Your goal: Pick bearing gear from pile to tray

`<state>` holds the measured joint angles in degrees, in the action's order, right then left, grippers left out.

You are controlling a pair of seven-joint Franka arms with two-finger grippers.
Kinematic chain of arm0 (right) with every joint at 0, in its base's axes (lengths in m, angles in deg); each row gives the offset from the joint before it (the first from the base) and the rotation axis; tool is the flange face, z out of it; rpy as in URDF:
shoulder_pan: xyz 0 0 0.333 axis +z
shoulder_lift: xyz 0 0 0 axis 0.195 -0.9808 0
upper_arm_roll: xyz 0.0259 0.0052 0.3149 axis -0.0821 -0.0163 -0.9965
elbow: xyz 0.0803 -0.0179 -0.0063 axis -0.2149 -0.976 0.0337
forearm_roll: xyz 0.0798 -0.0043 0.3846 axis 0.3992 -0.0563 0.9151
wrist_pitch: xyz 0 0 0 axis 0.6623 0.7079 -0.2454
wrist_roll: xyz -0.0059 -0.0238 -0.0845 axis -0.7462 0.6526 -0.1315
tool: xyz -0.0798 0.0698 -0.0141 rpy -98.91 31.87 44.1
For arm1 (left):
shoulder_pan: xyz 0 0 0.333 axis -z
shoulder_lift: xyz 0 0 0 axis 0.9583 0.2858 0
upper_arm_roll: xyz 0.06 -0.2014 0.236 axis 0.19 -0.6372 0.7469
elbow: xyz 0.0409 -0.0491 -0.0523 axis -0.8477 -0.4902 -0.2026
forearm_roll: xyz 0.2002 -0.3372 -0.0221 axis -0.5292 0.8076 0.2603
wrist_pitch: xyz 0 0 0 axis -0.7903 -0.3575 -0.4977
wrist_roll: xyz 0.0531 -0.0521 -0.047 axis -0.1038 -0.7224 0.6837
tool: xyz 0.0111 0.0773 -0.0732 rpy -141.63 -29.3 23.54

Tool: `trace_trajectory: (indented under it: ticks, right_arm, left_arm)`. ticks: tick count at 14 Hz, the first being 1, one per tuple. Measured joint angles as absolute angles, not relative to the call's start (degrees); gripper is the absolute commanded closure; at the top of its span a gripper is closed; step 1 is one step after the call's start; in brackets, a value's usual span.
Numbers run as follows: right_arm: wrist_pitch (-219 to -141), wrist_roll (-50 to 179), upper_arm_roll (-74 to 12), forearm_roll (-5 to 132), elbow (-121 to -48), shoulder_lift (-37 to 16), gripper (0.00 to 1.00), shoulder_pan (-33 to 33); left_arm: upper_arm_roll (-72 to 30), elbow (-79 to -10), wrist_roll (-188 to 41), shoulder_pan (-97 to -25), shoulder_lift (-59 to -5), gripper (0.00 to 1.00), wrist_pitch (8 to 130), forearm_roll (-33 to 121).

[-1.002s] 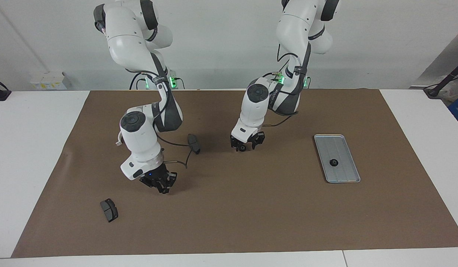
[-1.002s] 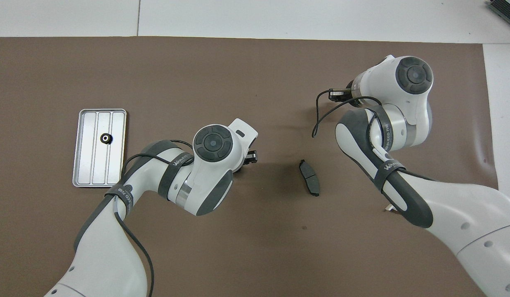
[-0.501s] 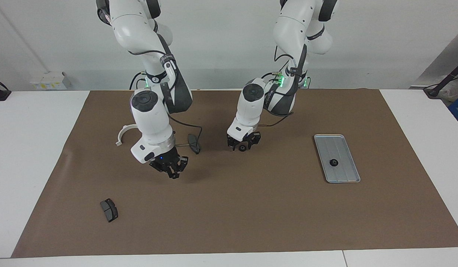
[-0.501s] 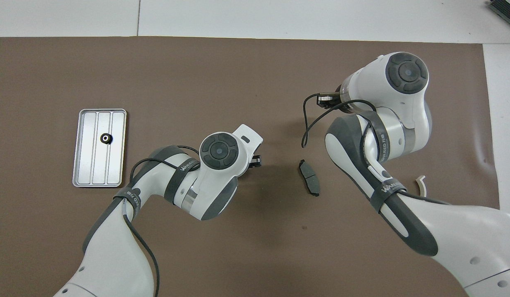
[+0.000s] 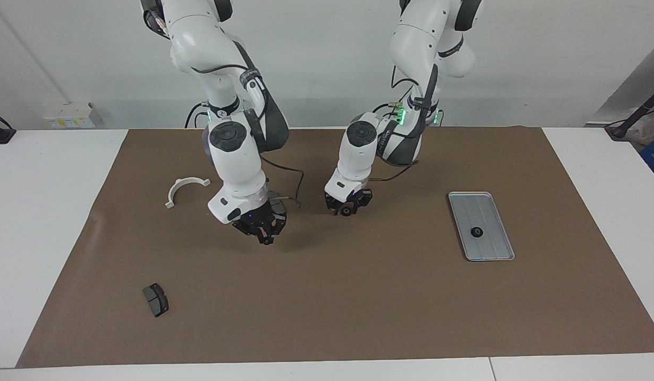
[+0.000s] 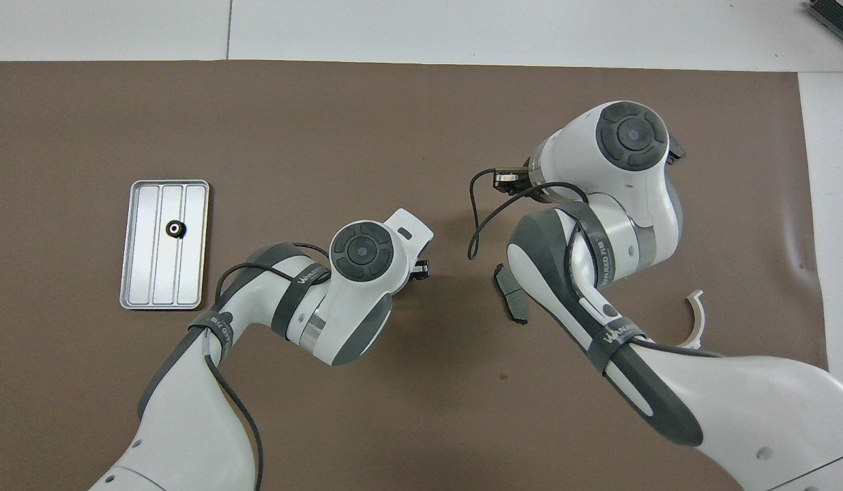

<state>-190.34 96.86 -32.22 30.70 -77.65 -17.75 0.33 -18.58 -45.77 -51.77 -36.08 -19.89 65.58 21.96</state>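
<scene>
A small black bearing gear [image 5: 346,211] lies on the brown mat near the table's middle. My left gripper [image 5: 348,207] is down over it, open, with a finger on each side. The silver tray [image 5: 488,211] [image 6: 145,245] lies toward the left arm's end and holds another black gear [image 5: 476,232] [image 6: 174,229]. My right gripper [image 5: 263,239] hangs shut on something small over the mat, beside a dark curved pad [image 6: 511,300] that it partly hides. In the overhead view the left wrist covers the gear on the mat.
A white half-ring bracket [image 5: 179,185] [image 6: 699,317] lies toward the right arm's end. Another dark pad [image 5: 156,299] lies farther from the robots, near the mat's corner. White table [image 5: 52,211] borders the mat.
The right arm has risen and swung toward the table's middle, uncovering the white bracket. The left gripper's jaws have narrowed around the gear on the mat.
</scene>
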Motion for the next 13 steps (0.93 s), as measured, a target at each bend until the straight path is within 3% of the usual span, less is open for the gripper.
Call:
trace_trajectory:
  ticks: [7, 13]
  right_arm:
    - [-190.3, 103.2, -33.0, 30.7, -79.7, -16.6, 1.0, 3.9]
    - [-190.5, 107.8, -33.4, 30.8, -80.7, -16.3, 1.0, 7.5]
  left_arm:
    - [-18.2, -45.8, -52.1, -36.1, -20.2, 0.68, 65.4, 21.9]
    - [-18.1, -45.9, -52.2, -36.1, -20.2, 0.75, 65.3, 22.0]
